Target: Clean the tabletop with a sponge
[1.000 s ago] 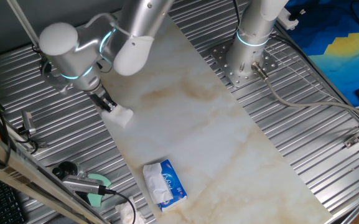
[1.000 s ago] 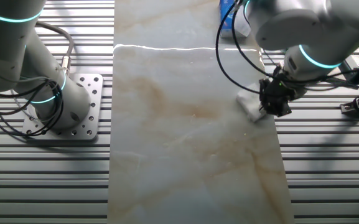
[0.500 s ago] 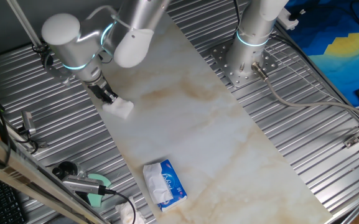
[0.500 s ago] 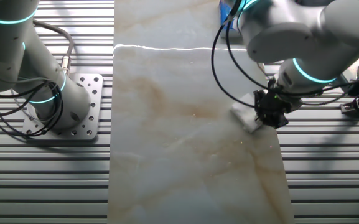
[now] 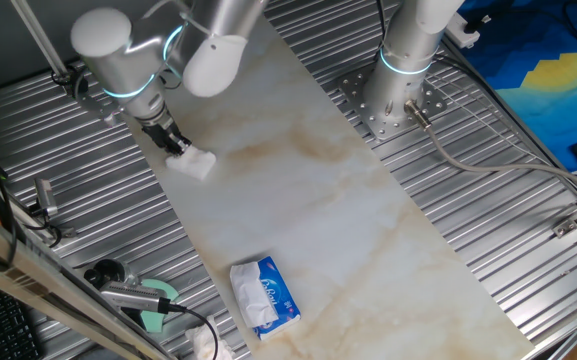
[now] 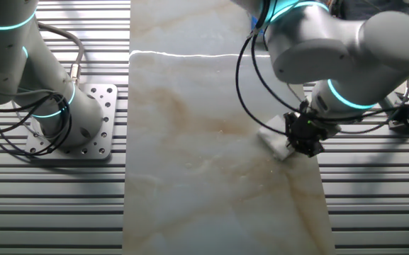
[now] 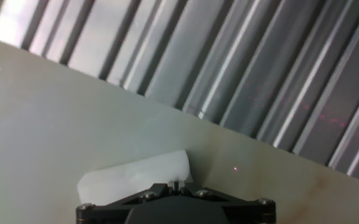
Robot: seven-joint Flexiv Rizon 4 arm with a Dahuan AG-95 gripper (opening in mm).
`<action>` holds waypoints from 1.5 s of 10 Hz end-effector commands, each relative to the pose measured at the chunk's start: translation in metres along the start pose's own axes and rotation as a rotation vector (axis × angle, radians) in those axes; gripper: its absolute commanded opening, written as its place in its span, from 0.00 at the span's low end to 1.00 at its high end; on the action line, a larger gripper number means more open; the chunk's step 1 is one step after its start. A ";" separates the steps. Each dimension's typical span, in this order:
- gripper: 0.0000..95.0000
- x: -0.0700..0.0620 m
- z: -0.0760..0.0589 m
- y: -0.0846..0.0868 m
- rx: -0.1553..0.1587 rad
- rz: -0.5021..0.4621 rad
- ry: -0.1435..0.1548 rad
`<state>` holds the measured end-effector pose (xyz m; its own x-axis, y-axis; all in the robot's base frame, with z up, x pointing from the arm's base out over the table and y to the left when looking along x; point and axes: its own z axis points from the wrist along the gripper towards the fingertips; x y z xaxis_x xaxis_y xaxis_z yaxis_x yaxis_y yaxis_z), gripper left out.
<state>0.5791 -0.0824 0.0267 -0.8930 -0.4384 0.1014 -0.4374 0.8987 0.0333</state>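
Observation:
The tabletop [image 5: 328, 200] is a long white marble-look slab with tan veins; it also shows in the other fixed view [image 6: 204, 142] and the hand view [image 7: 55, 118]. The sponge [image 5: 194, 164] is a small white block pressed flat on the slab near its edge beside the ribbed metal. It also shows in the other fixed view [image 6: 275, 139] and the hand view [image 7: 135, 177]. My gripper [image 5: 175, 146] is shut on the sponge and tilted down onto it, seen too in the other fixed view [image 6: 302, 138] and the hand view [image 7: 174, 186].
A blue-and-white tissue pack [image 5: 264, 295] lies on the slab's near end. A crumpled tissue [image 5: 204, 343] and tools [image 5: 128, 290] lie on the ribbed metal. A second arm's base [image 5: 398, 95] stands beside the slab, also in the other fixed view [image 6: 62, 120].
My gripper has dragged the sponge along the slab's edge, away from the tissue pack, keeping it pressed on the surface.

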 end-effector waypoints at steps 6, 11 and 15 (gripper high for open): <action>0.00 0.025 0.006 -0.005 0.005 -0.005 0.005; 0.00 0.043 0.010 -0.005 0.018 -0.012 0.016; 0.00 0.054 0.010 -0.008 0.043 -0.026 0.038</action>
<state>0.5317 -0.1137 0.0225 -0.8758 -0.4614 0.1416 -0.4671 0.8842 -0.0074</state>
